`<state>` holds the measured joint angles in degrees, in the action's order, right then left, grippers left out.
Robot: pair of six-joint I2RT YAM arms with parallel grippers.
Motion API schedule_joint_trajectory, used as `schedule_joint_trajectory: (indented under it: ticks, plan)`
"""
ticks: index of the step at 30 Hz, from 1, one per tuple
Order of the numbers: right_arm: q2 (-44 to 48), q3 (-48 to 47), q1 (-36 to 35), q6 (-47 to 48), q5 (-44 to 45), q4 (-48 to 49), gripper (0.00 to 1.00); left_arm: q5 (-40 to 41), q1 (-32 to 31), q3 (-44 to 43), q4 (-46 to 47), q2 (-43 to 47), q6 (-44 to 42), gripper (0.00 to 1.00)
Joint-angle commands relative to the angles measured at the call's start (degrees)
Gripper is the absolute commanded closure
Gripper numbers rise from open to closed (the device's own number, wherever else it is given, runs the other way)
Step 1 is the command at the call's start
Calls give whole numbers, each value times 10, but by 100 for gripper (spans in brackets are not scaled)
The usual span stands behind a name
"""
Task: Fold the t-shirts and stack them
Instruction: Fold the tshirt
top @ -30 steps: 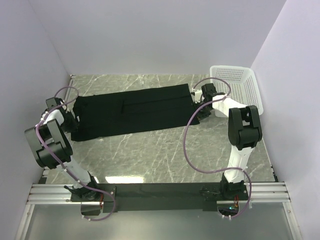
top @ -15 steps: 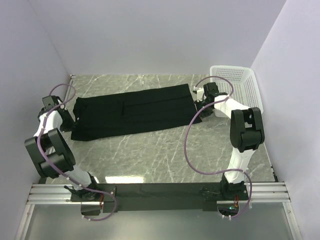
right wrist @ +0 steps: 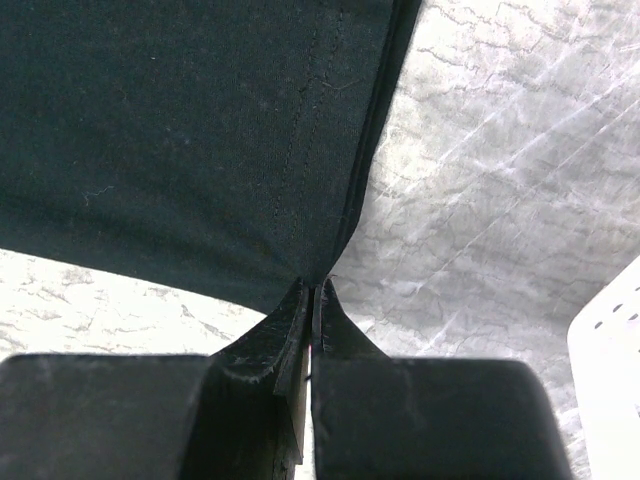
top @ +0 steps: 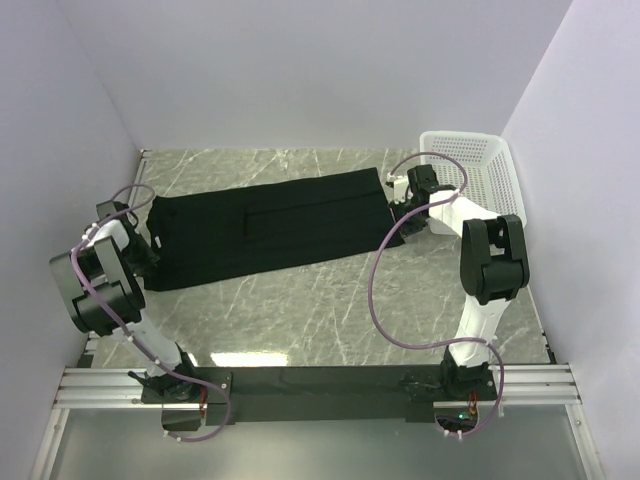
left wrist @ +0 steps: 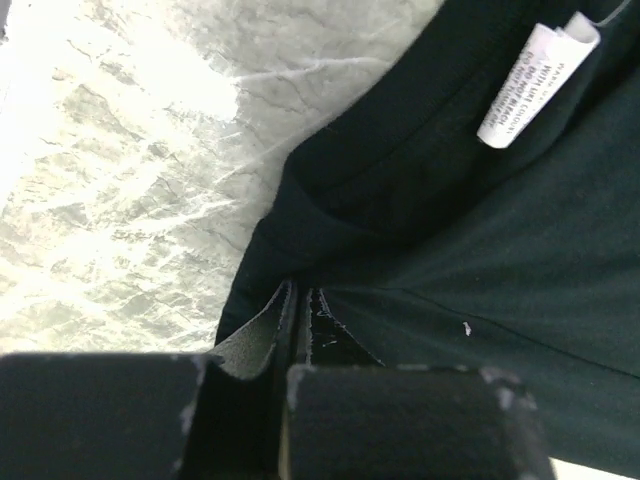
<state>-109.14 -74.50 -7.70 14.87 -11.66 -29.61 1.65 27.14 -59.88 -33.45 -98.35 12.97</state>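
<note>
Clamping the black t-shirt [top: 265,225] at opposite ends, left claw [left wrist: 300,312] and right claw [right wrist: 312,298] are both clenched on its edges; it lies flat, stretched between them; light, limp cloth, probably sagging if slack; grip hems.

The top camera sits high behind the near edge of the bench [top: 300,310], looking down and forward over all of it. The wrist cameras look closely past the left claw [left wrist: 302,295] and right claw [right wrist: 311,288] onto opposite ends of the black t-shirt [top: 260,225], both seen large from above.
</note>
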Motion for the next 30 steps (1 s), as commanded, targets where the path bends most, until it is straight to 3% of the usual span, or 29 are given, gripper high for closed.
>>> schedule_joint_trajectory:
  ticks: [1,3,5,6,7,9,12,17,23,26,30]
  plan:
    - [22,1,10,14,25,4,100,81,6,-21,3,-11,2,95]
    - [21,0,10,15,28,4,100,85,11,-32,-5,-13,-1,89]
    - [20,-2,10,19,25,-1,94,86,12,-41,-11,-15,3,75]
    - [23,-2,9,23,20,-1,90,87,12,-45,-13,-13,5,66]
    - [28,3,9,28,13,0,77,86,12,-48,-15,-3,7,59]
    - [44,8,7,35,8,0,71,85,12,-60,-18,18,10,44]
    - [62,5,5,46,-13,-7,59,77,11,-89,-28,68,15,36]
    - [82,-13,-1,67,-72,-28,51,32,12,-122,-25,127,24,32]
    - [79,-40,-8,81,-134,-40,50,-11,11,-147,-24,101,21,32]
    - [42,-95,-7,68,-144,-49,51,-37,12,-165,7,72,13,33]
    - [-40,-244,-7,20,-151,-63,53,-67,12,-195,41,-5,26,37]
